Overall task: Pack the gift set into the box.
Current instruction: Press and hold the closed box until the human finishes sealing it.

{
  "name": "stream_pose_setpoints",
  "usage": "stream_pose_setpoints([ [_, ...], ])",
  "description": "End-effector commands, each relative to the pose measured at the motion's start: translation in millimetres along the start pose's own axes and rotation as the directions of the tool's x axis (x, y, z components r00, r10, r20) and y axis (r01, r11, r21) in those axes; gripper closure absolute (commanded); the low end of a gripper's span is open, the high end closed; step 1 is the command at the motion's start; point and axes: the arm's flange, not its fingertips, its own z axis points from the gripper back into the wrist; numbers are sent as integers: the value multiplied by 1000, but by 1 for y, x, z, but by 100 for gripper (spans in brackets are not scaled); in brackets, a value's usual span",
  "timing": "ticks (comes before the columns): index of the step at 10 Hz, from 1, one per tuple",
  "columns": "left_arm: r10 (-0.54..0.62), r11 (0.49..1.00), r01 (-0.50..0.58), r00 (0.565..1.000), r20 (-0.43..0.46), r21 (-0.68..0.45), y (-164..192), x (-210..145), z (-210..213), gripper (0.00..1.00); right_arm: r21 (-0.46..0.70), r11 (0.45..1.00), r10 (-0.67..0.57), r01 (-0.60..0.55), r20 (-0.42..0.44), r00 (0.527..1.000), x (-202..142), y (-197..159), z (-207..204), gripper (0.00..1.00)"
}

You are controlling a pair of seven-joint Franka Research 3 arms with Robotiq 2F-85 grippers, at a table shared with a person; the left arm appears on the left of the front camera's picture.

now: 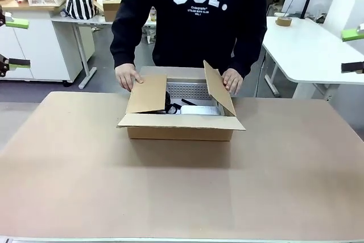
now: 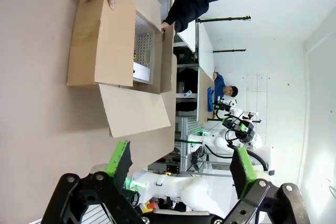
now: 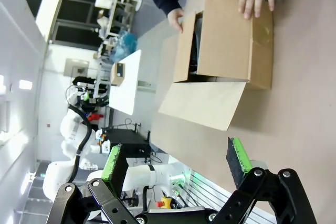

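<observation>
Frontally, the gift set (image 1: 190,99) lies inside the box (image 1: 181,124) mid-table while a person's hands (image 1: 128,76) fold its stiff, light flaps; my left gripper (image 2: 179,164) gapes wide, my right gripper (image 3: 177,160) likewise, both well clear.

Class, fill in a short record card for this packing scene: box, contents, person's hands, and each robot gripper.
box: brown carton mid-table, near flap folded outward
contents: gift set inside, white perforated tray with black items
person's hands: left-of-picture hand and the other hand each on a side flap
left gripper: jaws open, empty
right gripper: jaws open, empty
</observation>
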Motion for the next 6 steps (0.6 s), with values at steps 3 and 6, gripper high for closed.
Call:
stream_pose_setpoints([
  [3,-23,999,24,1000,5,-22,1,1,-2,0,26,999,26,-26,7,1000,5,1,0,0],
  [6,-23,999,24,1000,5,-22,1,1,-2,0,26,999,26,-26,7,1000,5,1,0,0],
])
